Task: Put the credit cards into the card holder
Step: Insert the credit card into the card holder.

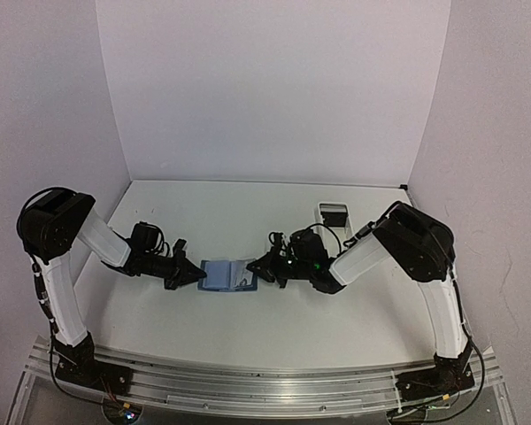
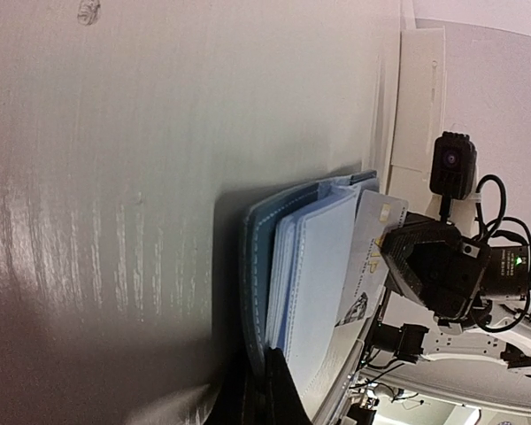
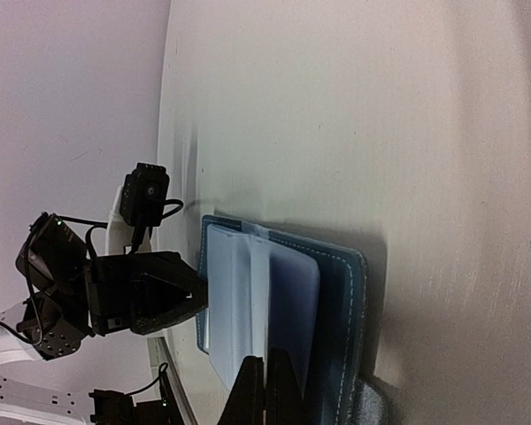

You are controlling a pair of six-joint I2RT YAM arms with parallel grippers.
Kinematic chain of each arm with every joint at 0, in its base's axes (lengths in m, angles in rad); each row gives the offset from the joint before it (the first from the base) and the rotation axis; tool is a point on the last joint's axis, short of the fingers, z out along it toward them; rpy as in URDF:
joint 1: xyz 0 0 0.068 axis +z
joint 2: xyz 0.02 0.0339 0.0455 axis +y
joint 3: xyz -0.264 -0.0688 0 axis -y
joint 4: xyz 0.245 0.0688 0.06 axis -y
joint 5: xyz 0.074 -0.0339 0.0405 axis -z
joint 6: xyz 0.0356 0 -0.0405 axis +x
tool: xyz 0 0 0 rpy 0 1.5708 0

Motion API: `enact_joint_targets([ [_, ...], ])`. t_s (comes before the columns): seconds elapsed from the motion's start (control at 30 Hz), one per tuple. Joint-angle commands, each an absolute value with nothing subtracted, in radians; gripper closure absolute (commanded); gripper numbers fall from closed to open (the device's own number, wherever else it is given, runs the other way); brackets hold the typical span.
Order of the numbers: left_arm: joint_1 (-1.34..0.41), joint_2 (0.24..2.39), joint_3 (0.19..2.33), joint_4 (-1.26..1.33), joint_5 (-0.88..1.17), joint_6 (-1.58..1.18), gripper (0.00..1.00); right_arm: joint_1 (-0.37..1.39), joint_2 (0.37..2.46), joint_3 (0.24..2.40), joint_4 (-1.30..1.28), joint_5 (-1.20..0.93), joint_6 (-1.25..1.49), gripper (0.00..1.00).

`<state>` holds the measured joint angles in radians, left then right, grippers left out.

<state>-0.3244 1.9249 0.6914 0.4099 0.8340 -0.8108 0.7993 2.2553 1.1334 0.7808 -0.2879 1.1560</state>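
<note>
Two grippers flank the holder [image 1: 223, 275], which lies open at mid-table [image 1: 248, 212]. The left gripper [image 1: 193, 276] is pinched tight on its left edge. The right gripper [image 1: 259, 268] clamps a white card [image 2: 369, 257] at its right edge.

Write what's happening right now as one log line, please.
left end effector: shut on card holder edge | right end effector: shut on credit card | status: card not fully in

Stretched low and inward — left gripper [image 1: 192, 277], right gripper [image 1: 258, 267] both closed.
</note>
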Motion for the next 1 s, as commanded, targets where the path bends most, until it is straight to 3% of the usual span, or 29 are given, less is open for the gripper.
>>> enact_joint_targets([
  [0.0,-0.327,1.963,0.687,0.336,0.765,-0.785,1.0,0.784,2.189,1.134,0.869,-0.297,1.135,1.0],
  [0.33,-0.326,1.978,0.697,0.321,0.748,-0.775,1.0,0.788,2.302,1.185,1.039,-0.267,1.23,1.0],
  [0.97,-0.322,1.983,0.702,0.307,0.742,-0.772,1.0,0.806,2.312,1.14,0.983,-0.174,1.197,1.0],
])
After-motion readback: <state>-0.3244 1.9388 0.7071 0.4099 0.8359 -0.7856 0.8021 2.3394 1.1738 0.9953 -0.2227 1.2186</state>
